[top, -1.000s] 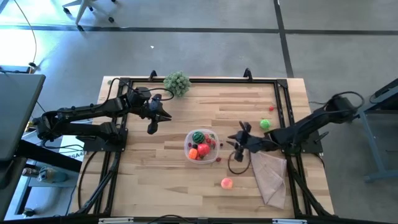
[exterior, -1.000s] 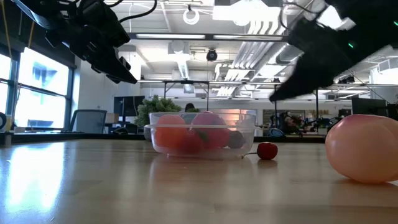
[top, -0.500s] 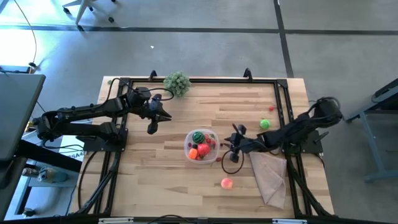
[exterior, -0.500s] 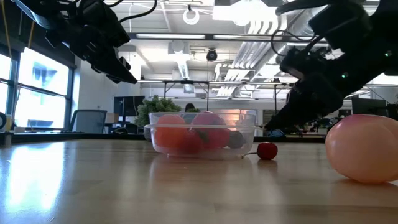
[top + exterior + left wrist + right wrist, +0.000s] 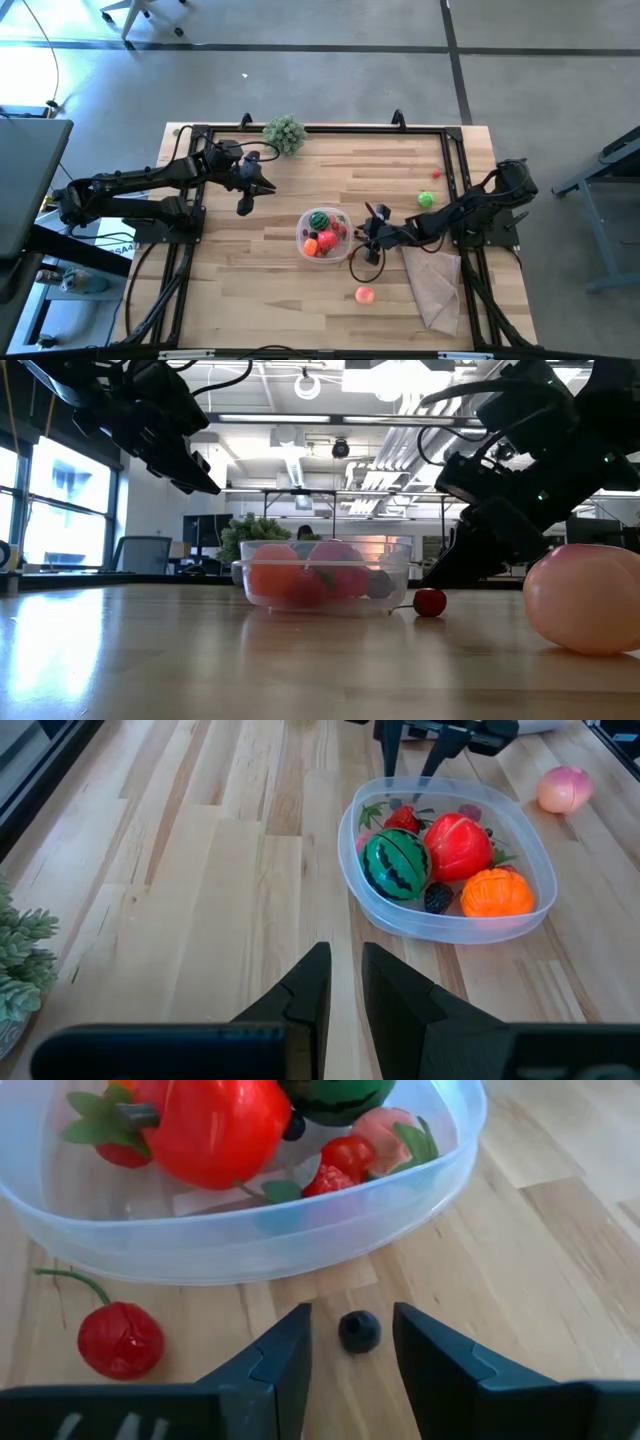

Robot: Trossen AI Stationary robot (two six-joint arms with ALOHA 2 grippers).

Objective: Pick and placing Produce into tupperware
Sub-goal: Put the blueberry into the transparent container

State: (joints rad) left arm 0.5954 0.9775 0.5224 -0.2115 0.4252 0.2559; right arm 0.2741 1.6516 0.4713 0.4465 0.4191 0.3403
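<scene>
The clear tupperware (image 5: 301,238) stands mid-table and holds a watermelon ball (image 5: 395,863), a red tomato (image 5: 457,845), an orange piece (image 5: 497,892) and berries. My right gripper (image 5: 352,1316) is low at the tub's right side and open. Its fingers stand on either side of a small dark berry (image 5: 358,1332) that lies on the wood, with a gap on each side. A red cherry (image 5: 120,1340) with a green stem lies beside it. A pink peach (image 5: 364,294) lies nearer the front edge. My left gripper (image 5: 243,207) hangs shut above the table, left of the tub.
A green piece (image 5: 426,199) and a small red one (image 5: 436,174) lie near the right rail. A tan cloth (image 5: 433,285) lies at the front right, and a bushy plant clump (image 5: 285,132) stands at the far edge. Bare wood lies left of the tub.
My right gripper has come down and moved toward the table's left, up to the tupperware's right side, and now stands low over the wood. The left arm and the produce have kept still.
</scene>
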